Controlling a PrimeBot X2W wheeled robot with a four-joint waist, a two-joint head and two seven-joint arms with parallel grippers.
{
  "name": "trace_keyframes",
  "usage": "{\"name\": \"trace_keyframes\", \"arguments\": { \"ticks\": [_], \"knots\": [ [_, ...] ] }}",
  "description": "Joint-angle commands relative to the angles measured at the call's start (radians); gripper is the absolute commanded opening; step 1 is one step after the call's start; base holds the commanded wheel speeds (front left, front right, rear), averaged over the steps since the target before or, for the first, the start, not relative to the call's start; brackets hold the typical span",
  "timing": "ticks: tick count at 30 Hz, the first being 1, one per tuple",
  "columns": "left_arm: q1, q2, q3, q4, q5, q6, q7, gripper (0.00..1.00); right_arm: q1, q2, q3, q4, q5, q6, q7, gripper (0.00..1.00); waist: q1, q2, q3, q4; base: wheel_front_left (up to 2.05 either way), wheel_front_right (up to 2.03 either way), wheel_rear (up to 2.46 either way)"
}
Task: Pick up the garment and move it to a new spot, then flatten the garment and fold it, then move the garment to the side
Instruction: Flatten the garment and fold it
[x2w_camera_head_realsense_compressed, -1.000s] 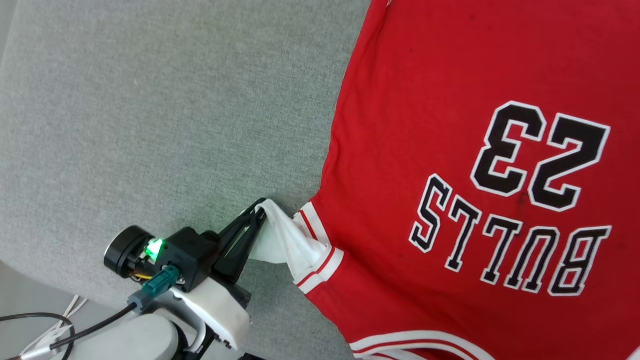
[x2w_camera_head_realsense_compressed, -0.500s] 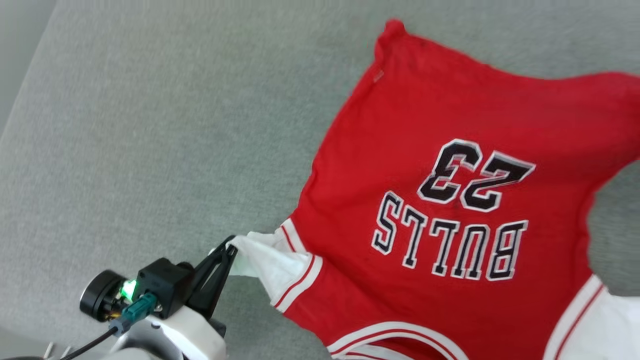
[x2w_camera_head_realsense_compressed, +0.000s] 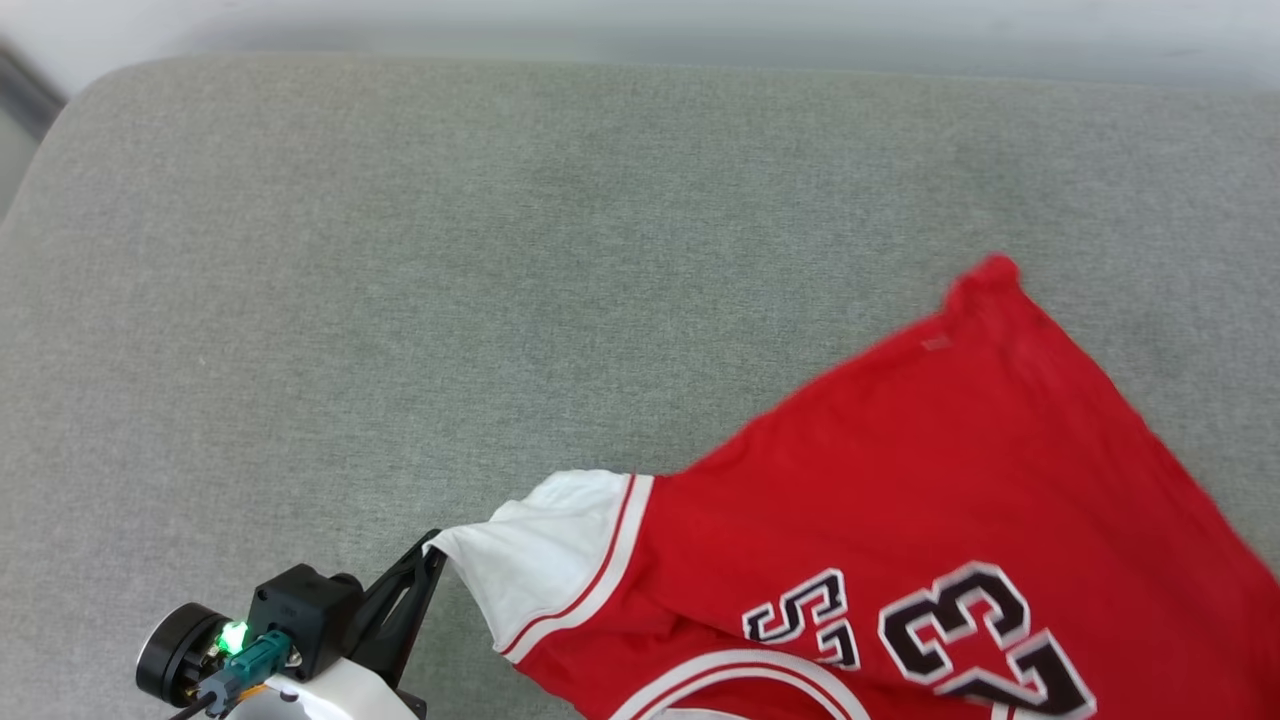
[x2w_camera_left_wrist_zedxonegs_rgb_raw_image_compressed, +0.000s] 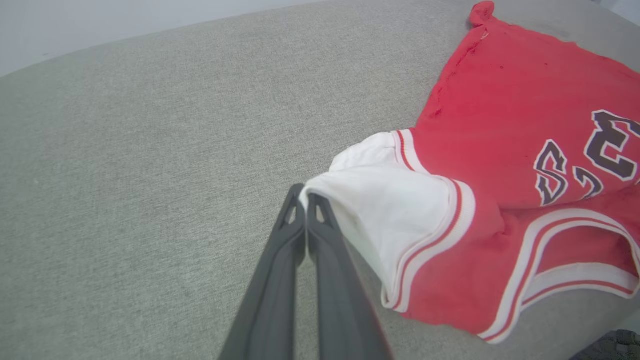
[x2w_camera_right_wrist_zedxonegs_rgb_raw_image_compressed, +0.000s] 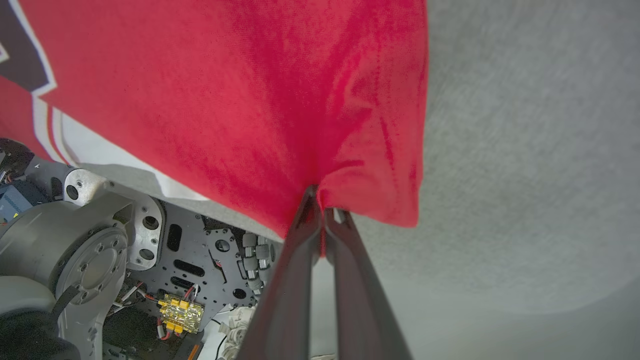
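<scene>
Far left, low down: left gripper (x2w_camera_head_realsense_compressed: 435, 548), fingers pressed together on the tip of the white sleeve (x2w_camera_head_realsense_compressed: 530, 550) of the garment (x2w_camera_head_realsense_compressed: 950, 480). The sleeve's drawn taut toward it. From there the red body spreads off to the right across the grey fabric surface (x2w_camera_head_realsense_compressed: 400, 250), print side up w/ "23" partly cut by the bottom edge, one red corner (x2w_camera_head_realsense_compressed: 985, 275) poking up at the far side. Over on the right, right gripper (x2w_camera_right_wrist_zedxonegs_rgb_raw_image_compressed: 320, 200) is clamped on a red edge near a corner, cloth puckering at its tips, robot's metal base (x2w_camera_right_wrist_zedxonegs_rgb_raw_image_compressed: 100, 250) below-left in that wrist view.
</scene>
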Motion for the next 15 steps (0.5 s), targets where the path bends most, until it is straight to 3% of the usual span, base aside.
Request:
{"name": "trace_keyframes", "arguments": {
  "ticks": [1, 6, 8, 15],
  "knots": [
    [0.009, 0.006, 0.002, -0.001, -0.004, 0.003, -0.004, 0.00, 0.064, 0.023, -0.018, 0.003, -0.011, -0.001, -0.019, 0.00, 0.0001, -0.0001, -0.006, -0.007, 0.00, 0.00, 0.00],
    [0.009, 0.005, 0.002, 0.005, -0.004, 0.001, -0.005, 0.00, 0.200, 0.118, -0.057, 0.007, -0.023, -0.001, -0.076, 0.00, 0.0001, -0.0001, -0.005, -0.015, 0.00, 0.00, 0.00],
    [0.011, 0.008, 0.004, 0.007, -0.005, 0.002, -0.006, 0.00, 0.193, 0.145, -0.075, -0.005, -0.033, -0.001, -0.101, 1.00, 0.0001, -0.0001, -0.006, -0.021, 0.00, 0.00, 0.00],
    [0.006, 0.008, 0.006, 0.008, -0.007, 0.001, -0.004, 0.00, 0.087, 0.117, -0.206, -0.106, -0.039, -0.001, -0.131, 1.00, 0.0001, -0.0001, -0.009, -0.027, 0.00, 0.00, 0.00]
  ]
}}
